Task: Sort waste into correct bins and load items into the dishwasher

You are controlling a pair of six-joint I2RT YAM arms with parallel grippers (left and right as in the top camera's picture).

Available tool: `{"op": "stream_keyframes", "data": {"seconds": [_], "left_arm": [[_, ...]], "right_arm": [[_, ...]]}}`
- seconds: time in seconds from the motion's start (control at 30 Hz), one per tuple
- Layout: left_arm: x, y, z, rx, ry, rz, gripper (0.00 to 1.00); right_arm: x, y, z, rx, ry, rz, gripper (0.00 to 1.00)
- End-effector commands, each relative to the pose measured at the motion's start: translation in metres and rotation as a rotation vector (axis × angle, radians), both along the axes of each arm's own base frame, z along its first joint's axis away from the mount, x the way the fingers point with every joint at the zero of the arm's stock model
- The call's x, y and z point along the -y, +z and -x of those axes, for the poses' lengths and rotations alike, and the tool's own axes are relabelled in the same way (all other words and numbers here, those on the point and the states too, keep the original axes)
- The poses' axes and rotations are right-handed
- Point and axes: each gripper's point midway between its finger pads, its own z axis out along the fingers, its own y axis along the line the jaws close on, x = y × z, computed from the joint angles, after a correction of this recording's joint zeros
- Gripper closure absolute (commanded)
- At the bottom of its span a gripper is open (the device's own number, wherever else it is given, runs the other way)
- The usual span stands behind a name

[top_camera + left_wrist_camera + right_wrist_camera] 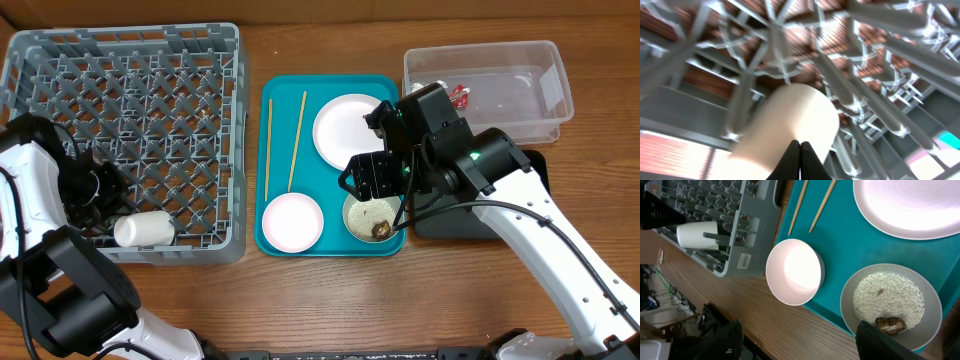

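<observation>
The grey dishwasher rack (125,140) stands at the left, a white cup (143,229) lying in its front. My left gripper (108,203) is inside the rack, shut on nothing, its fingertips (800,150) just short of the cup (795,120). A teal tray (335,95) holds two chopsticks (297,140), a white plate (350,130), a pink bowl (292,221) and a bowl (372,218) of rice (888,299) with a brown scrap (890,325). My right gripper (800,345) hovers open above the tray's front, one finger (885,342) over the rice bowl's rim beside the scrap.
A clear tub (490,90) at the back right holds a red wrapper (458,95). A black tray (480,218) lies under my right arm. Bare wooden table (790,330) runs along the front edge, between the rack (725,220) and the teal tray.
</observation>
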Motion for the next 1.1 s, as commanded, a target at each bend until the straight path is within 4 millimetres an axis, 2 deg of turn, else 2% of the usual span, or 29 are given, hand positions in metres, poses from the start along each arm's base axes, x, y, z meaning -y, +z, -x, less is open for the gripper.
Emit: {"op": "stream_keyframes", "data": {"seconds": [0.0,0.1,0.2,0.3,0.4,0.47,0.53,0.63,0.77,0.87,1.0,1.03,1.07], "left_arm": [[0.024,0.008,-0.002,0.051,-0.069,0.112,0.96],[0.032,0.016,-0.005,0.09,-0.081,0.147,0.96],[0.03,0.022,0.0,0.086,-0.085,0.119,0.96],[0.004,0.032,0.009,0.065,0.043,-0.02,0.95],[-0.019,0.046,0.016,0.106,0.16,-0.084,0.83],[-0.031,0.048,0.025,0.107,0.212,-0.089,0.8],[-0.04,0.042,0.035,0.088,0.26,-0.08,0.82],[-0.047,0.016,0.052,0.057,0.326,-0.044,0.81],[-0.045,-0.006,0.053,0.074,0.332,-0.016,0.62],[-0.044,-0.011,0.048,0.11,0.306,-0.008,0.55],[-0.044,-0.011,0.046,0.117,0.307,-0.008,0.62],[-0.043,-0.01,0.045,0.119,0.305,-0.003,0.69],[-0.042,-0.01,0.045,0.121,0.303,-0.001,0.79]], "right_arm": [[-0.002,0.007,-0.001,0.023,0.0,-0.007,0.26],[-0.002,0.007,-0.001,0.023,0.0,-0.008,0.27],[-0.002,0.007,-0.001,0.023,0.0,-0.008,0.27],[-0.002,0.007,-0.001,0.021,0.0,-0.006,0.27],[-0.001,0.006,0.0,0.019,0.0,-0.005,0.27],[-0.002,0.007,-0.001,0.02,-0.001,-0.006,0.27],[-0.002,0.007,-0.001,0.024,-0.001,-0.008,0.26],[-0.002,0.008,-0.002,0.028,-0.001,-0.011,0.27],[-0.002,0.008,-0.002,0.028,0.0,-0.01,0.26],[-0.002,0.008,-0.002,0.028,0.0,-0.011,0.26],[-0.002,0.008,-0.002,0.029,0.0,-0.011,0.26],[-0.002,0.008,-0.002,0.029,0.0,-0.011,0.26],[-0.002,0.008,-0.002,0.029,0.0,-0.011,0.26]]}}
